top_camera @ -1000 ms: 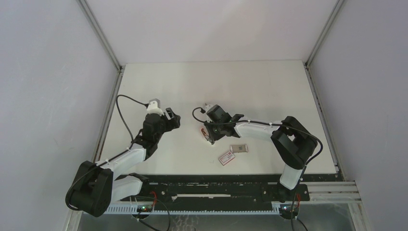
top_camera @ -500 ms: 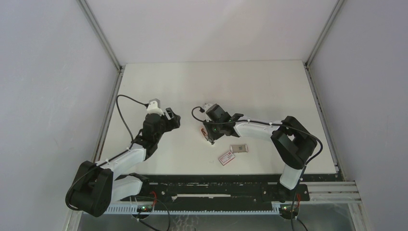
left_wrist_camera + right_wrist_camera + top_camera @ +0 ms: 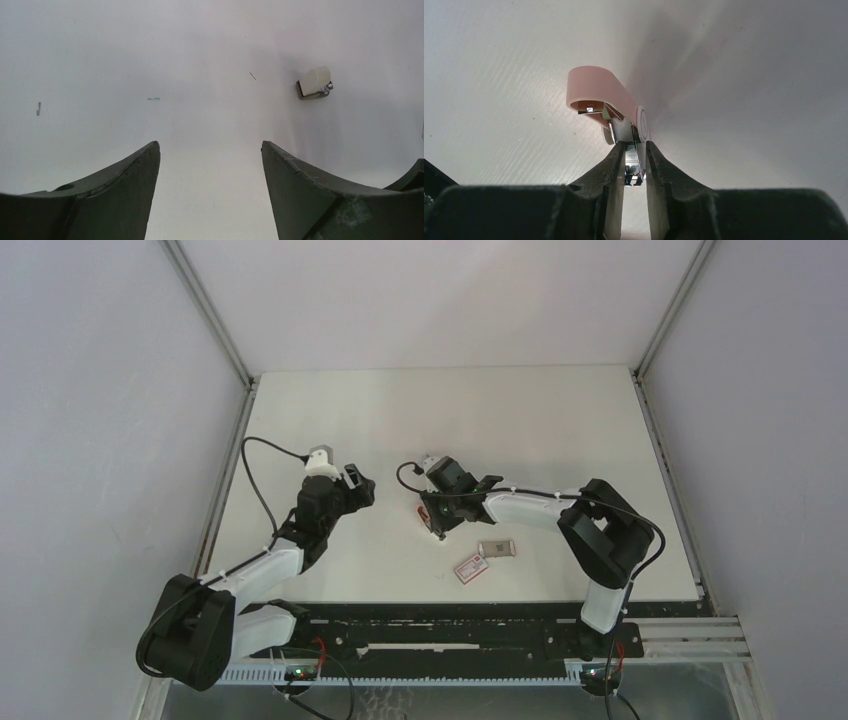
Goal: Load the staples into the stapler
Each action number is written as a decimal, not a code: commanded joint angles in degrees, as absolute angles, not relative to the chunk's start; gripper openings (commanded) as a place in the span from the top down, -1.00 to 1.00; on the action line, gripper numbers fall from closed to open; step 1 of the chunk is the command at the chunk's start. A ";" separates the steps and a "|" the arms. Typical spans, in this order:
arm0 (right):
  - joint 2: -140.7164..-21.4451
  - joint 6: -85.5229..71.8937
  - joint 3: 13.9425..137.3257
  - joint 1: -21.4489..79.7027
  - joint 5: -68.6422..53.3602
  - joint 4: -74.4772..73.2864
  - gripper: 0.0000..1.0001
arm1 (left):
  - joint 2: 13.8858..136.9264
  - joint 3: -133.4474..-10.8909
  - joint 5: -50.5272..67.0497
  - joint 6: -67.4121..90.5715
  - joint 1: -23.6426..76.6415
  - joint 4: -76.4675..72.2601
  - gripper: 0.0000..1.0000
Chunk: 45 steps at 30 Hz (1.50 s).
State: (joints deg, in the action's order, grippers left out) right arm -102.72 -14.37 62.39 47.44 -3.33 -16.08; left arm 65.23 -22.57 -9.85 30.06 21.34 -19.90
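The stapler (image 3: 429,513) lies on the white table left of centre. In the right wrist view it shows as a small silver metal body with a pink lid (image 3: 595,89) swung open upward. My right gripper (image 3: 634,146) is shut on the stapler's metal channel, with staples showing between the fingers; it also shows in the top view (image 3: 437,521). The staples (image 3: 497,548) sit in a pale tray to the right of the stapler. My left gripper (image 3: 210,146) is open and empty, low over bare table, to the left of the stapler in the top view (image 3: 361,489).
A white sleeve with a red label (image 3: 469,568) lies near the front edge, beside the tray. A small cream piece with a metal clip (image 3: 315,82) lies ahead of my left gripper. Loose single staples (image 3: 153,99) are scattered on the table. Walls enclose the table (image 3: 560,420).
My right arm has shifted slightly to the left with the stapler still in its grip. The left arm has not moved.
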 commanded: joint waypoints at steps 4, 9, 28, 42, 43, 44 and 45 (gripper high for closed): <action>-95.50 -14.82 63.75 47.40 -2.25 -16.73 0.51 | 62.52 -22.15 -10.31 30.44 21.18 -21.21 -0.58; -86.83 -14.43 62.13 46.86 1.81 -20.67 0.34 | 59.18 -20.92 -10.46 30.15 21.18 -21.20 -0.60; -73.17 -27.43 39.83 43.68 9.71 -24.99 0.05 | 54.84 -20.15 -7.66 31.99 21.17 -19.70 -0.63; -79.16 -27.75 39.82 42.89 12.98 -21.37 0.27 | 54.29 -20.06 -8.32 31.99 21.14 -19.25 -0.64; -79.31 -27.74 39.81 42.89 13.12 -21.28 0.28 | 54.39 -20.12 -8.35 32.04 21.15 -19.32 -0.64; -79.48 -27.73 39.81 42.81 13.30 -21.21 0.29 | 54.41 -20.10 -8.35 32.07 21.11 -19.33 -0.64; -79.64 -27.73 39.86 42.80 13.52 -21.18 0.31 | 54.56 -20.12 -8.35 32.01 21.17 -19.34 -0.64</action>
State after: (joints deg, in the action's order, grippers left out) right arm -79.50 -26.65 39.03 43.11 11.60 -23.59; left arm 54.85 -21.32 -8.43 31.11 21.34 -18.57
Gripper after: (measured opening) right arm 0.357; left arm 0.821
